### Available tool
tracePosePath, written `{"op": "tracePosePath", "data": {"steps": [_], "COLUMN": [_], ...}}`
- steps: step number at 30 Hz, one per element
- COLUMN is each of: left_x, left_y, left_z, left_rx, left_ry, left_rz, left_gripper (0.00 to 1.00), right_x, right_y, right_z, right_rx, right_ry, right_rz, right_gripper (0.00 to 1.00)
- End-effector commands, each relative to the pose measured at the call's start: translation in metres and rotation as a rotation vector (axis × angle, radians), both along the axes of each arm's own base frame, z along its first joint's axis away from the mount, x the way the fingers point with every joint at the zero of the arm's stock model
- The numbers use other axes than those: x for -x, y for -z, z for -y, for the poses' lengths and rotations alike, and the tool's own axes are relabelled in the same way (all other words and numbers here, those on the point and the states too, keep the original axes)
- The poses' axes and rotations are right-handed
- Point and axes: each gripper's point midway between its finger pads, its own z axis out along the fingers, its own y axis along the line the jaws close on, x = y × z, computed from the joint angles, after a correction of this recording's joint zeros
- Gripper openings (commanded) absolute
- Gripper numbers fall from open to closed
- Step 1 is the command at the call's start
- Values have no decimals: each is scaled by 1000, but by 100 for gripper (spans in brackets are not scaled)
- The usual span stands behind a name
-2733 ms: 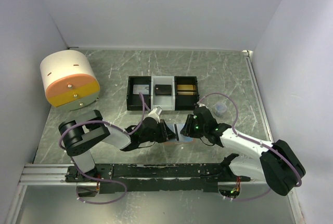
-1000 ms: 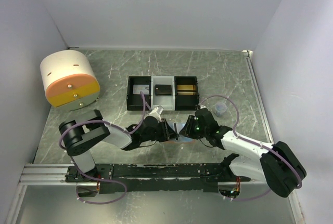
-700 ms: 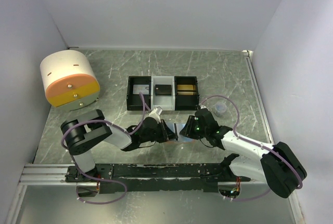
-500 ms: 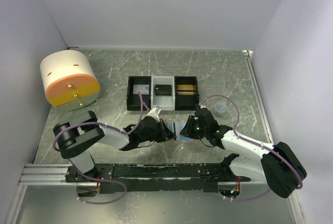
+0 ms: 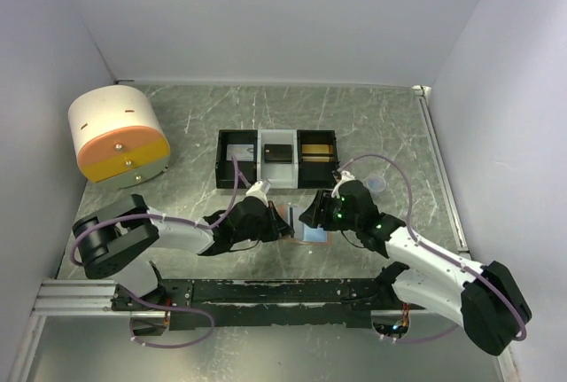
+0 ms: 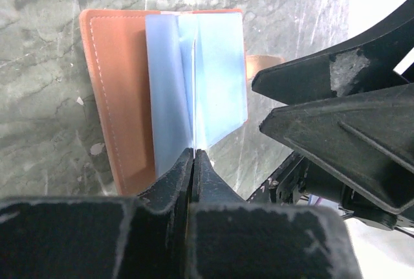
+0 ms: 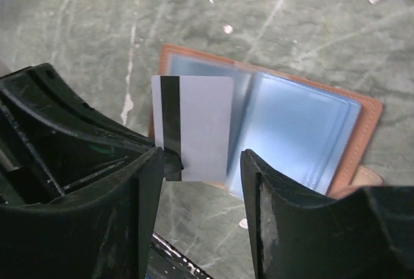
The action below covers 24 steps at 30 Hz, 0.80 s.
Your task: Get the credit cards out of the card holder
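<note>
Light: bright, diffuse, even; soft shadows on table (image 5: 190,116). Left wrist view: white blow-out at 1 o'clock; left tool (image 6: 194,155) near lens, soft-focus. Top view sharp.

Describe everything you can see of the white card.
The white card is a thin, flat rectangle with rounded corners, plastic by its look, with a black stripe along one long side and no print on the face that shows. It stands raised on edge over the open card holder. The left gripper is shut on its corner at the striped side. The right gripper is open beside it and does not touch it. Whether the card has cleared the sleeves is hidden.
</note>
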Motion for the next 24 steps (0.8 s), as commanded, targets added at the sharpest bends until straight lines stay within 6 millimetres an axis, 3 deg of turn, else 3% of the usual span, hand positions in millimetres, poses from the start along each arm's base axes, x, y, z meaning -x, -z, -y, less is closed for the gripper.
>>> {"op": "tracePosePath", "data": {"steps": [1, 14, 20, 24], "left_x": [-8, -3, 1, 0], "left_y": [-18, -46, -60, -69], "left_z": [-3, -19, -38, -56], "left_rx": [15, 93, 117, 128], "left_ry": [-25, -2, 4, -7], "left_rz": [54, 167, 242, 287], "left_gripper": [7, 7, 7, 7], "right_x": [-1, 1, -9, -7], "right_y": [-18, -36, -40, -49], "right_z": [-12, -19, -8, -16], "right_rx": [-105, -194, -142, -272], "right_ry": [-46, -81, -65, -131], "right_rz": [87, 172, 175, 151], "right_gripper": [55, 63, 64, 63]}}
